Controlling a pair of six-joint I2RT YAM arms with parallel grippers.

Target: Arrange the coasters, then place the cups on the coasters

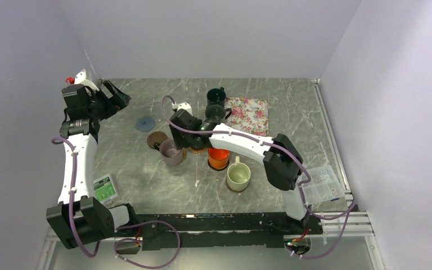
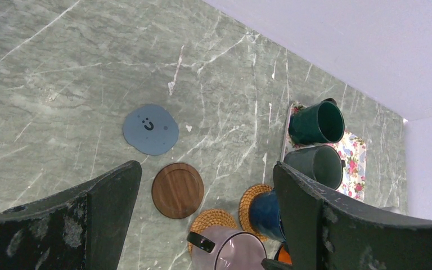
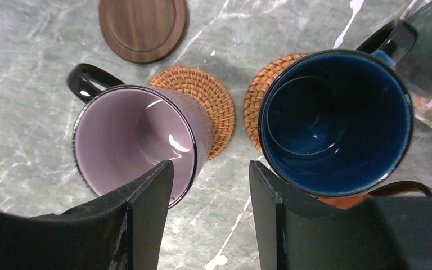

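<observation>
My right gripper is open and hangs at the mauve cup's rim on the side towards the navy cup, with that rim between its fingers. Each of these cups stands on a tan woven coaster. A dark brown coaster and a grey-blue coaster lie bare. The dark green cup and dark grey cup stand at the floral mat's edge. The orange cup and cream cup stand nearer me. My left gripper is open and raised at the far left.
A floral mat lies at the back, right of centre. A green-and-white packet lies near the left arm's base, and a clear plastic box sits at the near right. Walls close in the left, back and right sides.
</observation>
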